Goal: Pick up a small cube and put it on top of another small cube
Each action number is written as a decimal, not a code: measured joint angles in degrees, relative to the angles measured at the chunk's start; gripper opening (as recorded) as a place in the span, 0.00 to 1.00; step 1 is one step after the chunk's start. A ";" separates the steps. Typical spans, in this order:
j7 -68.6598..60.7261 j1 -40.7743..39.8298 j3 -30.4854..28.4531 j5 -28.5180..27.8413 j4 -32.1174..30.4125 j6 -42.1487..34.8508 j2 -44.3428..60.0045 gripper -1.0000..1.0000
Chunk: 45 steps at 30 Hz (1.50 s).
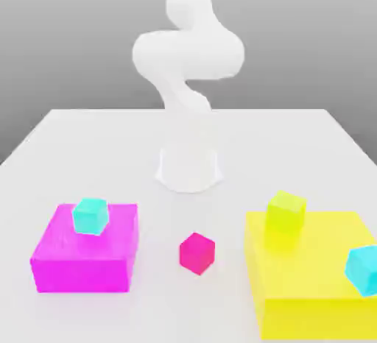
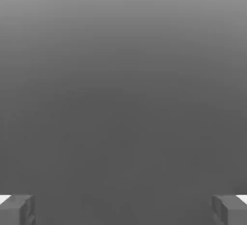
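My gripper (image 2: 123, 209) is open wide; in the hand view I see its two grey fingertips (image 2: 17, 209) far apart at the two lower corners, with nothing between them but a plain grey background; it holds nothing.

In the exterior view I see the white robot arm (image 1: 188, 54) standing on its round white base (image 1: 189, 168) near the middle of the white table (image 1: 88, 143); the arm bends up and out of the picture at the top.

In front of the base sits a small pink cube (image 1: 197, 252) on the bare table, alone; it lies between two big blocks and touches neither one.

On the exterior view's left I see a big flat magenta block (image 1: 85, 257); a small cyan cube (image 1: 90, 216) rests on its top, near the back edge.

On the exterior view's right I see a big flat yellow block (image 1: 313, 290); a small yellow-green cube (image 1: 286, 212) sits on its top at the back corner closest to the pink cube; another small cyan cube (image 1: 363, 269) sits on the same block, nearer the front and close to the right edge of the picture, and it looks turned a bit.

All four small cubes are well apart from each other; none is stacked on another small cube.
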 joint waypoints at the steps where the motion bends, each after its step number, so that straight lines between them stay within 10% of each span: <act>1: 1.47 -0.34 0.39 0.45 -1.84 1.51 1.73 0.50; 17: 29.98 -5.72 9.82 3.64 -32.13 27.63 32.60 0.50; 25: 40.30 1.52 0.27 -5.67 -32.29 44.71 54.00 0.50; 26: 40.41 2.30 -0.50 -5.75 -32.06 45.81 55.36 0.00; 33: 40.55 2.43 -0.66 -5.91 -32.07 45.92 55.36 0.00; 45: 31.01 6.17 2.57 1.05 -32.61 24.35 33.11 0.00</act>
